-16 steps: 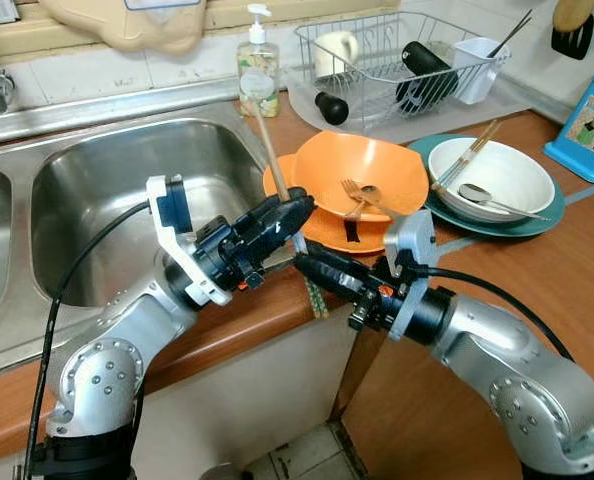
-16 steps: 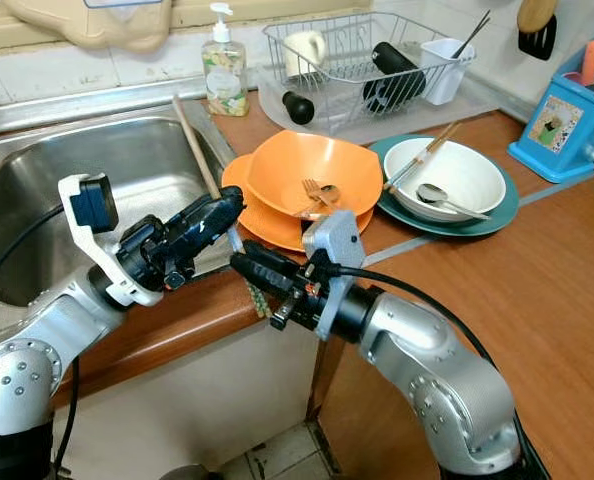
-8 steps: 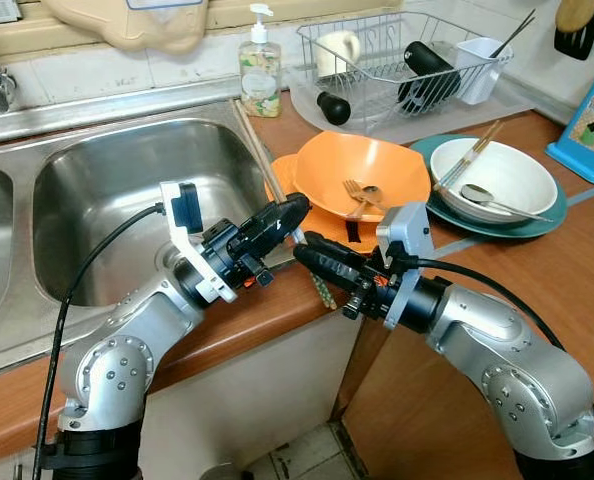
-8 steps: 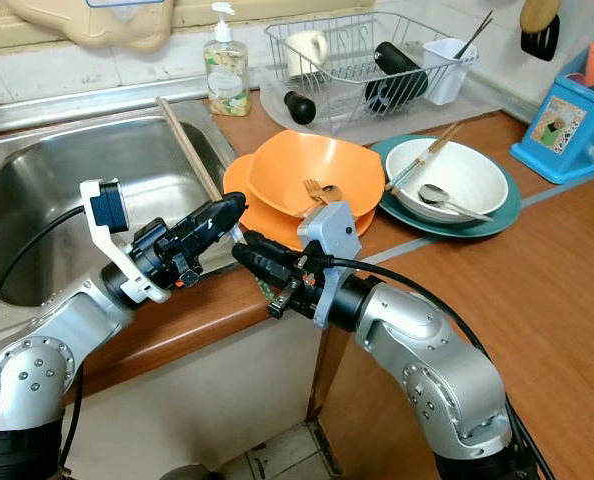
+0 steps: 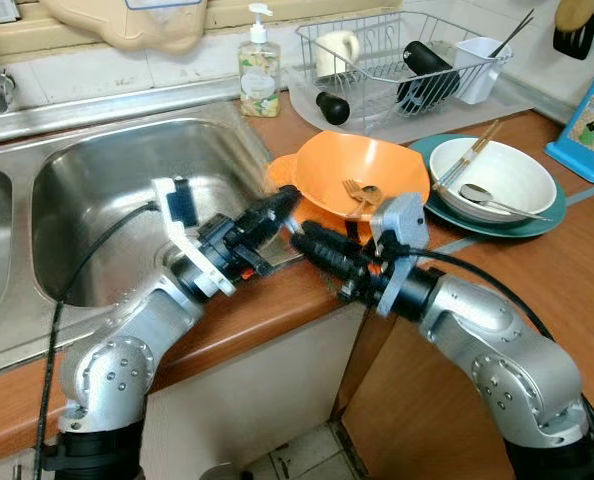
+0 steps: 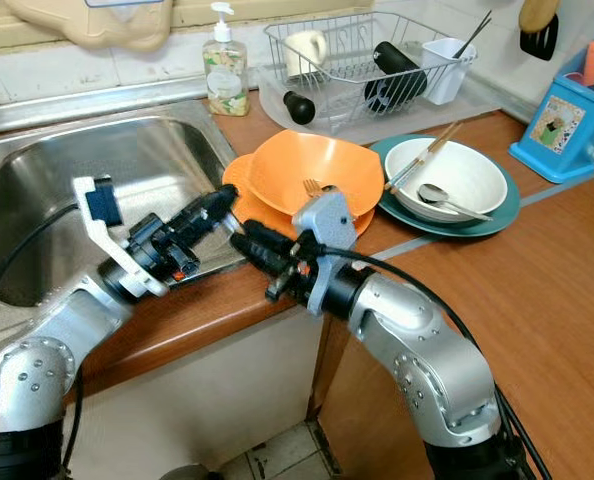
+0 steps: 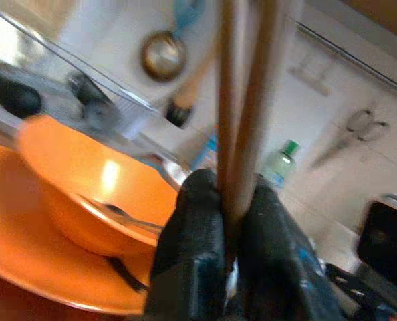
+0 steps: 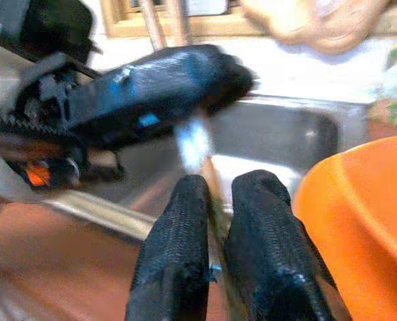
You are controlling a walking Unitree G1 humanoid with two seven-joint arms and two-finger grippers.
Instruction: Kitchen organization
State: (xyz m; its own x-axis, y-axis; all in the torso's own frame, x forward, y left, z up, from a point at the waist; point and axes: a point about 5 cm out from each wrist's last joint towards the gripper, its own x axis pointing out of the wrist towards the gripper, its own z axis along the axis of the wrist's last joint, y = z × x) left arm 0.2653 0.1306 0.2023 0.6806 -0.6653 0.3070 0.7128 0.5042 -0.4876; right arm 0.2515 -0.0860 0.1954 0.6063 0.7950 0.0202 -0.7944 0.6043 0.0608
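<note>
Left end effector (image 7: 235,221) gripping chopsticks (image 7: 242,100), fork (image 5: 353,190) in orange bowl (image 5: 322,170)

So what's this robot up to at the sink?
It is handling a pair of wooden chopsticks at the counter edge between the sink and the orange bowl. The left gripper is clamped on them. The right gripper is right beside it, fingers nearly closed around one end. A white bowl with more chopsticks and a spoon waits on the counter, near the drying rack.
</note>
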